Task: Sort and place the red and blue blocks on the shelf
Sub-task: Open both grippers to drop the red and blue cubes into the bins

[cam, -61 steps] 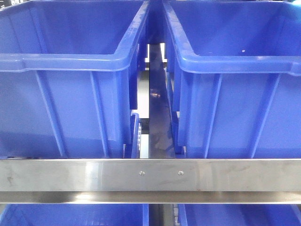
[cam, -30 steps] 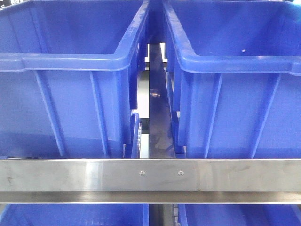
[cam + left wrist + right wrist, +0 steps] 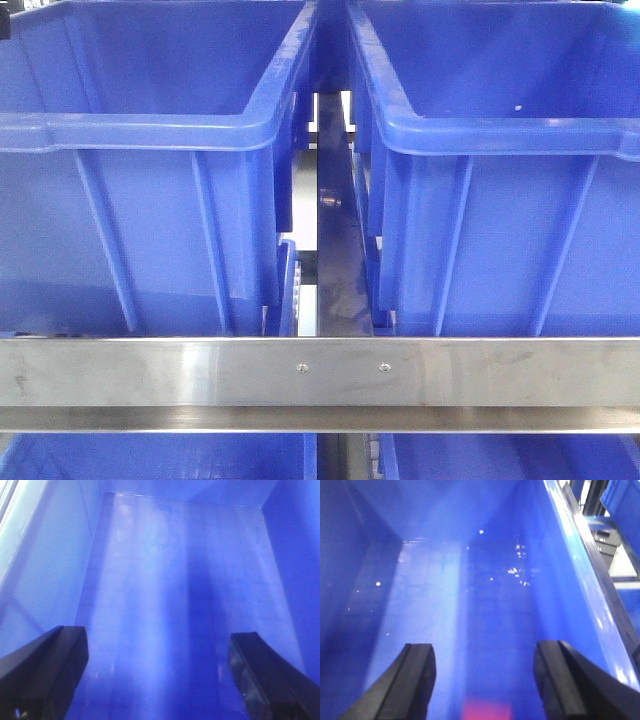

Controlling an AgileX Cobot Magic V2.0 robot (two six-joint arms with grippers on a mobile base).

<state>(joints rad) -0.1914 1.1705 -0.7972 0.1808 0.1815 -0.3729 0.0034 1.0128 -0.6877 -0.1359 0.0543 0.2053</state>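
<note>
Honestly, my worry is lifting out blind: both grippers, left (image 3: 157,677) and right (image 3: 485,680), hang wide open and empty inside bins (image 3: 150,130), red block (image 3: 487,711) below.

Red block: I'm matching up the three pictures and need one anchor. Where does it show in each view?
Front view: not visible; only the blue bins and the steel rail.
Left wrist view: not visible; the open left hand sits over a bare bin floor.
Right wrist view: a blurred red block at bottom centre, on the bin floor between the open right hand's fingers.
Shared landmark: the blue bins.
</note>
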